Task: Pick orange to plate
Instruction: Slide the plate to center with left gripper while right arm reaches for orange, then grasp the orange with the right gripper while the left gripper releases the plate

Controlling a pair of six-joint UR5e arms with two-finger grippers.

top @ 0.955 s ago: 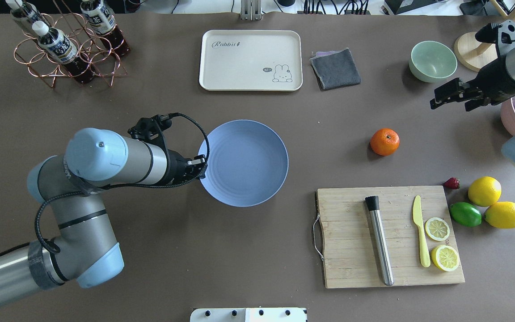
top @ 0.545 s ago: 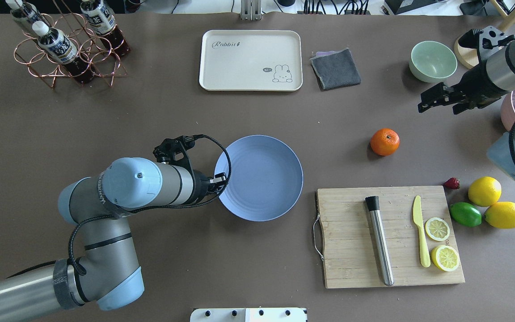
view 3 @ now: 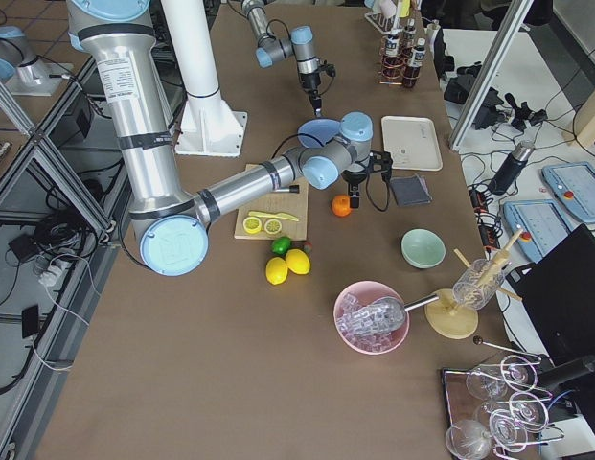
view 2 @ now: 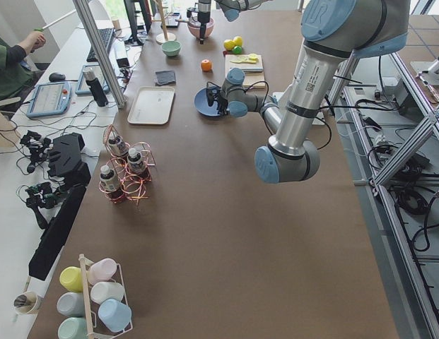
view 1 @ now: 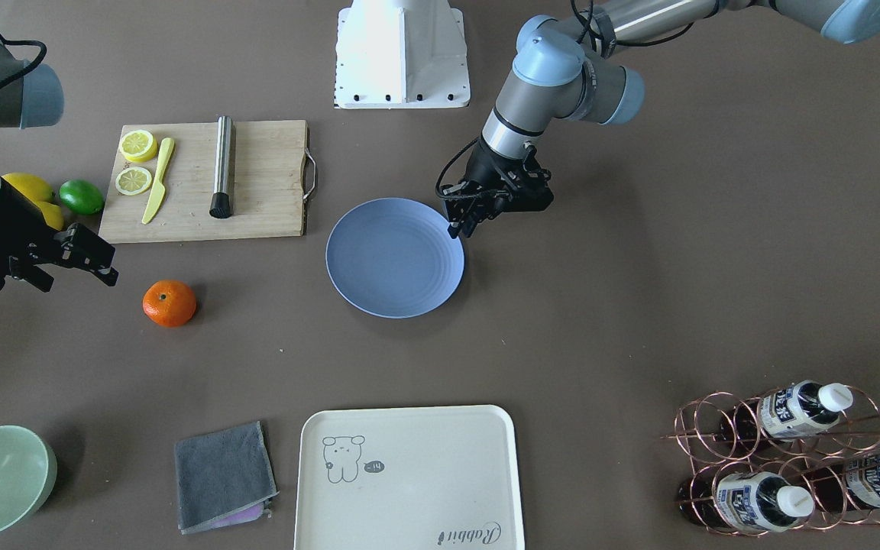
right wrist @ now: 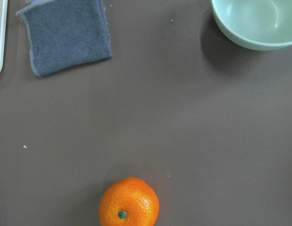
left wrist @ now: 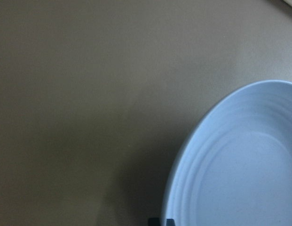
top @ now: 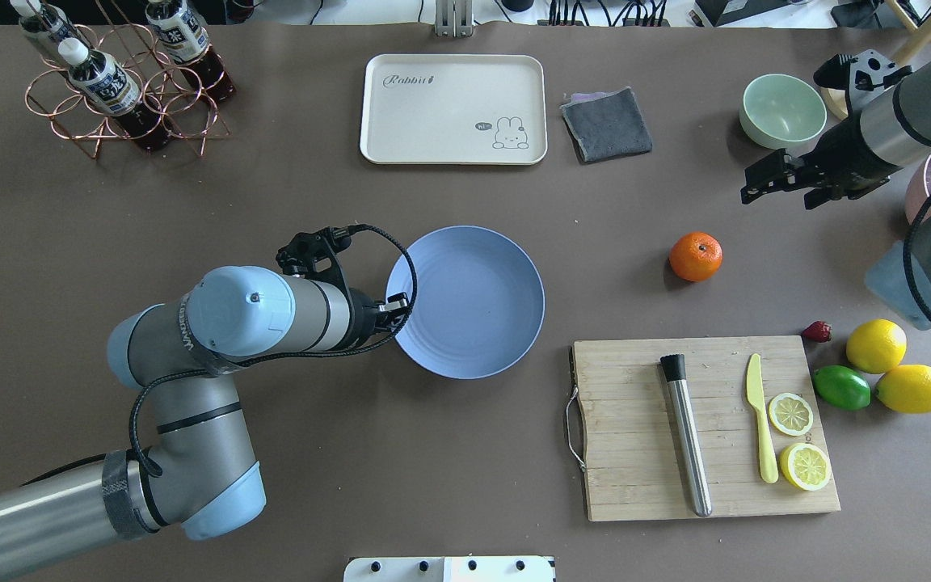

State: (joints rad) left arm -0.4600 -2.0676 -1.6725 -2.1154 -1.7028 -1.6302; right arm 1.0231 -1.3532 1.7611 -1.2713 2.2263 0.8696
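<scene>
Grippers: the right gripper hangs above the table, spread wide and empty. The left gripper is opening at the rim of the plate. The orange rests on the table near the right gripper, below it and untouched, with the plate well beyond. Risk: the round fruit would likely roll clear if one finger touches first or closure is off-centre. The peel is bright, dimpled and glossy, with the green stem dot upward.

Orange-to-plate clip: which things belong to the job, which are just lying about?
Job: orange, plate, left gripper at the plate's rim, right gripper open, apart from the orange.
Lying about: tray, cloth, bowl, cutting board, lemons, lime, bottles.
</scene>
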